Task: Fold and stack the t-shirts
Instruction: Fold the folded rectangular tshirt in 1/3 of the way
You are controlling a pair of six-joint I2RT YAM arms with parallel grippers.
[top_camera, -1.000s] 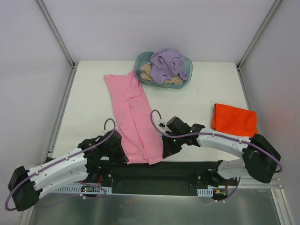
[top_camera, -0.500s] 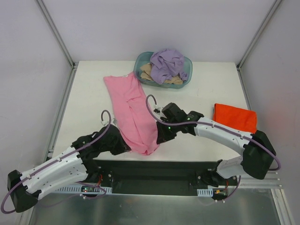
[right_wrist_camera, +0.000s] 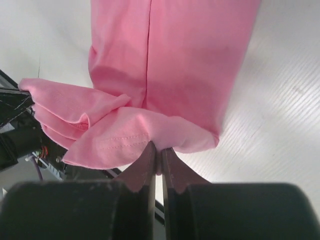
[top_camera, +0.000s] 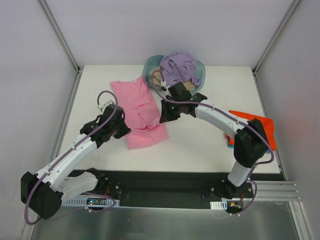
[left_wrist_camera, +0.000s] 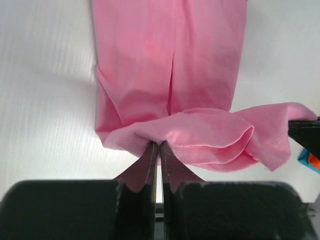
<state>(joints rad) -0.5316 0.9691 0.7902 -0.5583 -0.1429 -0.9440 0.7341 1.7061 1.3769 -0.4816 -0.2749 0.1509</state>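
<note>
The pink t-shirt (top_camera: 137,102) lies lengthwise on the white table, its near hem lifted and carried back over itself. My left gripper (top_camera: 123,126) is shut on the hem's left corner (left_wrist_camera: 150,137). My right gripper (top_camera: 163,116) is shut on the hem's right corner (right_wrist_camera: 165,135). The pink cloth sags between the two grippers. An orange-red t-shirt (top_camera: 260,126) lies folded at the right, partly behind my right arm. A lavender t-shirt (top_camera: 179,67) and a tan t-shirt (top_camera: 156,75) sit in the teal basket (top_camera: 200,75). A small edge of a teal shirt shows under the orange-red one.
The basket stands at the table's back edge, just behind my right gripper. Metal frame rails run along the left and right sides. A small teal and orange edge (left_wrist_camera: 310,159) shows at the right of the left wrist view.
Both grippers have carried the pink shirt's near hem from the front edge back toward the basket, doubling the shirt over itself. Both arms now stretch far over the table.
</note>
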